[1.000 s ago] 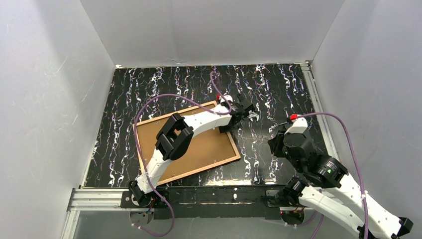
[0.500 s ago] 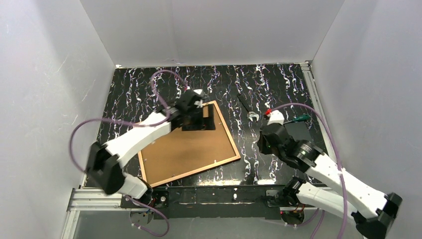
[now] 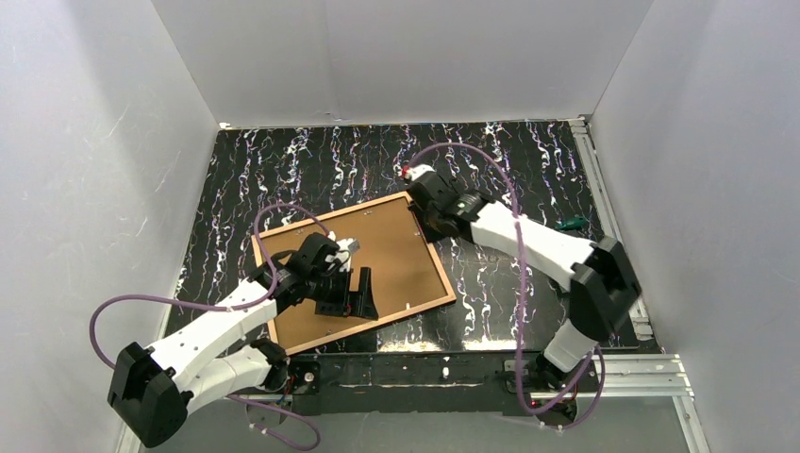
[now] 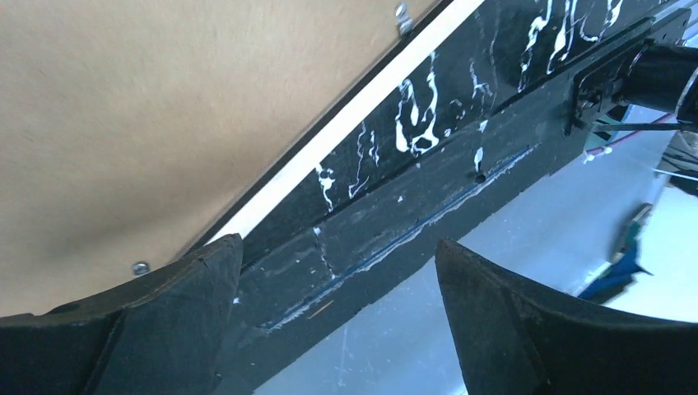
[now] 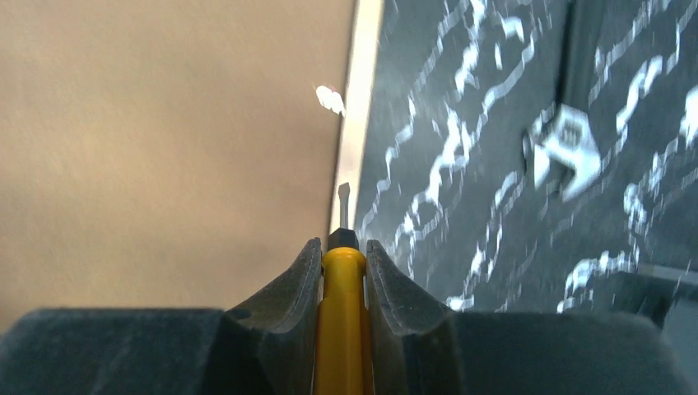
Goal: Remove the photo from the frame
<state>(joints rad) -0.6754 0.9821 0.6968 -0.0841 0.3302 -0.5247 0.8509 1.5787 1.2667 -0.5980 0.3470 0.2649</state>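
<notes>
Because the frame (image 4: 362,99) lies face down, only its pale rim shows, and the photo (image 3: 391,260) inside it presents its plain brown fibreboard back. The frame rests flat on the black, white-streaked bench (image 3: 311,160), in the near left part. It is turned at a slant, so one long side runs close to the near edge.

The left gripper (image 4: 337,247) hangs over that near long side of the frame, roughly midway along it. Its two dark fingers (image 4: 165,313) are spread wide apart with nothing between them. In the left wrist view, one finger sits over the brown back and the other over the strip of bench beside the near edge. Whether either finger touches anything cannot be told. A small metal clip (image 4: 141,267) sits on the back just by the nearer finger, and a second clip (image 4: 402,15) lies farther along the same rim.

The right gripper (image 5: 342,244) reaches to the frame's far right corner, near the middle of the bench. Its fingers are closed tightly on the yellow handle of a screwdriver (image 5: 341,280). The flat tip points along the pale rim towards a small bright tab (image 5: 331,99). Whether the tip touches the rim cannot be told. A small silvery metal piece (image 5: 568,144), too blurred to identify, lies on the bench to the right of the frame.
</notes>
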